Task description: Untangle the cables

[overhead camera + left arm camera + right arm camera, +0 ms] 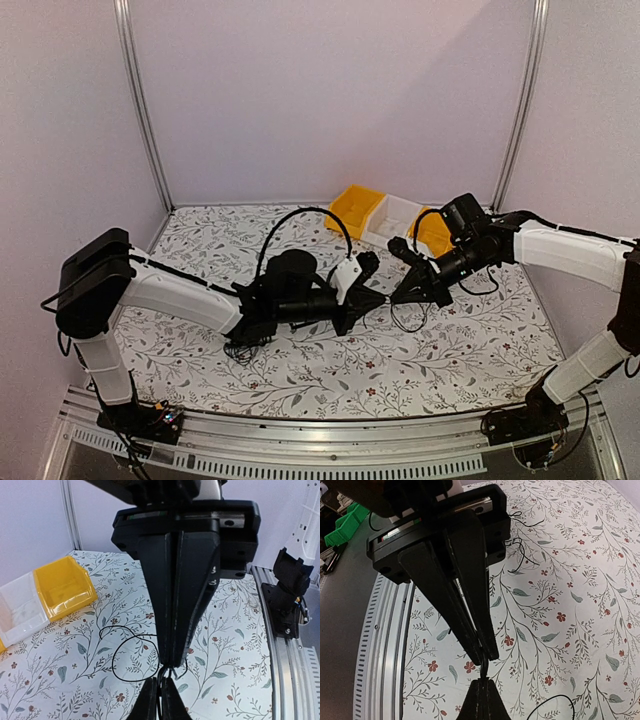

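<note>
One thin black cable point(114, 662), clamped tip-to-tip at table point(330, 375) centre by closed left pincer point(169, 666) and closed right pincer point(487, 656), loose loop trailing, second clump point(243, 349) off at 8 o'clock; likely start of pull-apart, next needs slow drawing toward 9 and 3 o'clock without slip.

Robot lab cell: white walls point(330, 90), aluminium posts point(143, 100), floral-covered table point(470, 350).
</note>
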`<control>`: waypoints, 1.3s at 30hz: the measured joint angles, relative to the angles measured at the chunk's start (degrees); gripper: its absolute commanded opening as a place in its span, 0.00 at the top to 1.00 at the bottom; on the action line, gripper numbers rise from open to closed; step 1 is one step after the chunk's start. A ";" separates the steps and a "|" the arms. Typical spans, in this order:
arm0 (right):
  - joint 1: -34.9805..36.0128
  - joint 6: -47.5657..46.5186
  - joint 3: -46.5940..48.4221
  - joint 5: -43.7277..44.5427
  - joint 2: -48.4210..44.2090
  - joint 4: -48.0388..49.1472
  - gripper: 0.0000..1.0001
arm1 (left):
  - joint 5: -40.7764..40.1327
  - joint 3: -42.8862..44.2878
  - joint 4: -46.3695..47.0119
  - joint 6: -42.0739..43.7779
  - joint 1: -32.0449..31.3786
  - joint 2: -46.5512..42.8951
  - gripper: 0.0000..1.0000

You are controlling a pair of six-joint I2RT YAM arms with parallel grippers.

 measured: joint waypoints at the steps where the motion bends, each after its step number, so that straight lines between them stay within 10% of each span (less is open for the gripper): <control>1: 0.00 -0.07 0.02 -0.02 0.00 -0.04 1.00 | -0.02 0.00 0.00 0.00 0.00 0.00 1.00; 10: 0.00 -0.31 0.02 -1.27 0.13 -0.46 1.00 | -1.97 0.52 -0.07 -0.66 0.00 0.66 0.82; 26: -0.11 -0.96 0.04 -4.22 0.11 -1.86 1.00 | -14.36 3.23 0.42 -11.06 3.10 4.48 0.89; 39: -0.11 2.67 -0.20 -0.11 -0.07 3.39 1.00 | -20.85 -11.45 1.84 -11.85 -0.96 -6.84 0.59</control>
